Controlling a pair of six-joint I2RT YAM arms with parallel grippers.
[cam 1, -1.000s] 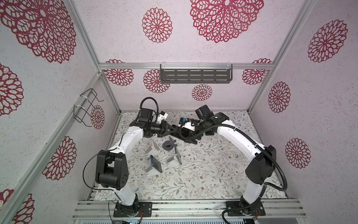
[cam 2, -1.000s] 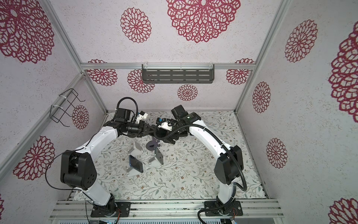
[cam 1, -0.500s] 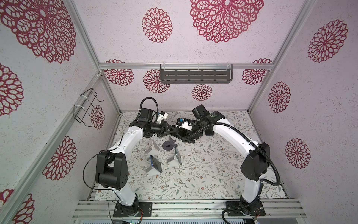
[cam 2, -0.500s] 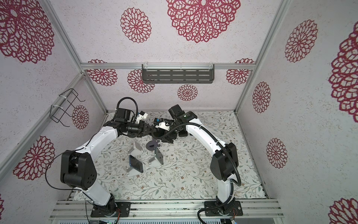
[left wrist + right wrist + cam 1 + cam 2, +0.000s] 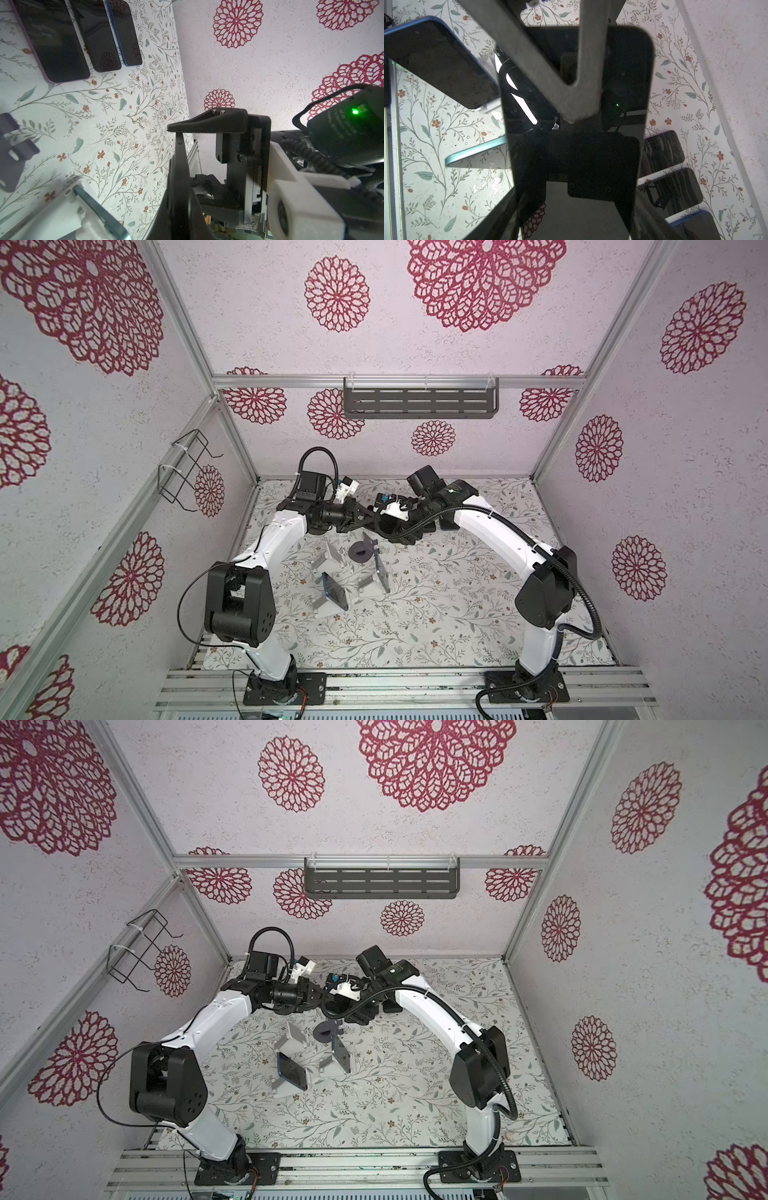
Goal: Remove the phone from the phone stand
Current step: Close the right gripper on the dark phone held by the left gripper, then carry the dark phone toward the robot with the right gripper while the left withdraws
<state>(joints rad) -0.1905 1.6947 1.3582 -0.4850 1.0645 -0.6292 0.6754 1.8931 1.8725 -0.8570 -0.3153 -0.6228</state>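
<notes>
Arms were both bent inward over the far half of the table (image 5: 457, 614), with the wrists nose to nose near its 12 o'clock edge. The left gripper (image 5: 369, 517) pointed toward 3 o'clock and was clenched on the phone (image 5: 180, 166). The phone hung in the air, clear of every stand, edge-on to the left wrist camera. The right gripper (image 5: 181, 153) pointed toward 9 o'clock with its jaws apart, astride the free end of the phone. One of its fingers (image 5: 207, 122) lay at that end, but contact could not be confirmed.

The dark phone stand (image 5: 360, 552) stood on the table at 6 o'clock of the two grippers, apart from the phone. A white stand (image 5: 332, 556) stood just beside it at 9 o'clock. A second white stand (image 5: 319, 606) at 7 o'clock carried a blue phone (image 5: 334, 593). A third white stand (image 5: 365, 585) at 5 o'clock carried a teal phone (image 5: 381, 576). Three flat phones (image 5: 60, 41) lay side by side at 3 o'clock of the grippers, largely hidden under the right arm in both top views. A wire basket (image 5: 185, 472) hung on the left wall and a slotted shelf (image 5: 419, 402) on the rear wall.
</notes>
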